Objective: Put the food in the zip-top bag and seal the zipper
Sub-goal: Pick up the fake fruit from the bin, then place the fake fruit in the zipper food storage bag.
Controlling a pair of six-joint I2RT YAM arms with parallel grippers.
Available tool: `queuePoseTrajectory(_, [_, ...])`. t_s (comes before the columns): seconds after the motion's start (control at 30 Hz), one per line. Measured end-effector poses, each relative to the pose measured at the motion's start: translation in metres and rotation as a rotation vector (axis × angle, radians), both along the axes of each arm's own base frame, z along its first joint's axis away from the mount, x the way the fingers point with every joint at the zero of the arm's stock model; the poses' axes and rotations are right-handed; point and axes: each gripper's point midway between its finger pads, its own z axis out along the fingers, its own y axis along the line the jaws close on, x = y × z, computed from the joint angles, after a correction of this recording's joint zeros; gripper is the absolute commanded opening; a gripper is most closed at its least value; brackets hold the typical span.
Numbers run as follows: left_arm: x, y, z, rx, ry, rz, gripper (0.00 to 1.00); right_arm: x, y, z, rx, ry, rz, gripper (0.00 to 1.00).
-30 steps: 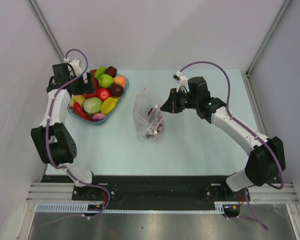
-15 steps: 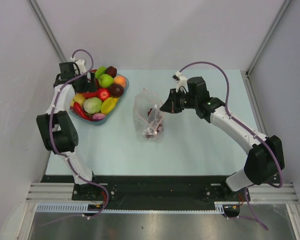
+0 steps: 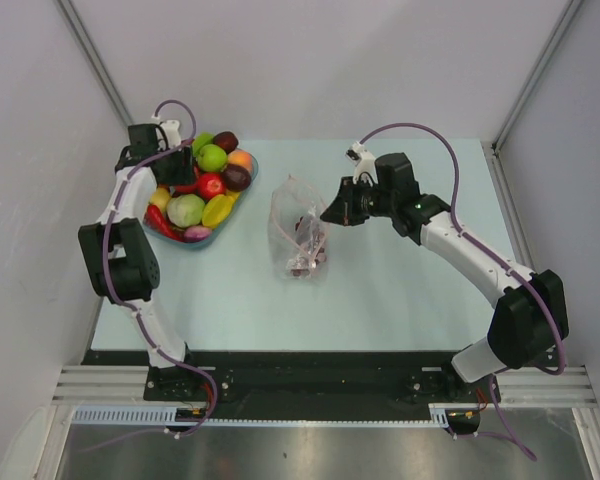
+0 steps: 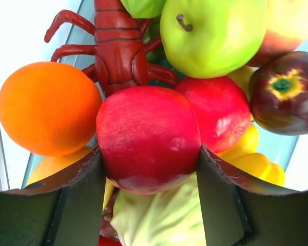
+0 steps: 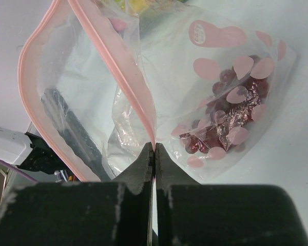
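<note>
A pale blue-green tabletop (image 3: 400, 290) fills the middle of a plain booth. Bare grey-white walls (image 3: 310, 60) close it in on three sides, and slim metal struts (image 3: 88, 50) run up the back corners. A black rail (image 3: 310, 385) at the near edge carries the two arm bases, and a sheet of brushed metal (image 3: 310, 450) lies below it. At the far left of the tabletop a blue-rimmed dish (image 3: 195, 242) holds the food (image 3: 218, 210), heaped in green, red, yellow and dark purple. The left claw (image 4: 150, 151) is down in that heap, its jaws pressed against both sides of a red fruit (image 4: 149, 128). Around that fruit sit an orange (image 4: 46, 107), a green apple (image 4: 215, 36) and a red toy lobster (image 4: 118, 46). Near the tabletop's middle, well apart from the dish, lies the zip-top bag (image 3: 292, 225). Its mouth faces the near side and gapes open, and a bunch of dark grapes (image 5: 215, 136) rests in its bottom. The right claw (image 5: 154, 148) has its jaws together, pinched on the zipper (image 5: 136, 87), the pink strip along one lip of the mouth.
</note>
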Motion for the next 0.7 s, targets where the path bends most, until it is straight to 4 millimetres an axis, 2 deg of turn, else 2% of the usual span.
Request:
queuePoseTrajectory(0.1, [-0.004,-0.001,0.009,0.002,-0.009,-0.004,0.39,0.0,-0.001,0.0,0.0,0.0,-0.002,0.0])
queuePoseTrajectory(0.2, [-0.011,-0.004,0.031,-0.001,-0.039,-0.013,0.39,0.001,0.0,-0.001,0.001,0.002,-0.002,0.0])
queuePoseTrajectory(0.3, [-0.021,-0.014,0.072,-0.017,-0.103,-0.045,0.39,0.001,0.0,-0.002,0.002,0.01,-0.003,0.0])
queuePoseTrajectory(0.37, [-0.03,-0.029,0.106,-0.035,-0.167,-0.09,0.4,0.001,0.002,-0.003,0.006,0.013,0.001,0.0])
queuePoseTrajectory(0.47, [-0.053,-0.067,0.157,-0.076,-0.264,-0.199,0.4,0.001,0.005,-0.002,0.019,0.02,0.005,0.0])
queuePoseTrajectory(0.57, [-0.091,-0.131,0.206,-0.139,-0.358,-0.371,0.41,0.0,0.009,0.003,0.037,0.013,0.014,0.0])
queuePoseTrajectory(0.63, [-0.12,-0.175,0.229,-0.189,-0.401,-0.494,0.41,-0.001,0.012,0.005,0.046,0.013,0.018,0.0])
queuePoseTrajectory(0.7, [-0.151,-0.214,0.241,-0.242,-0.416,-0.608,0.42,-0.003,0.015,0.007,0.051,0.013,0.024,0.0])
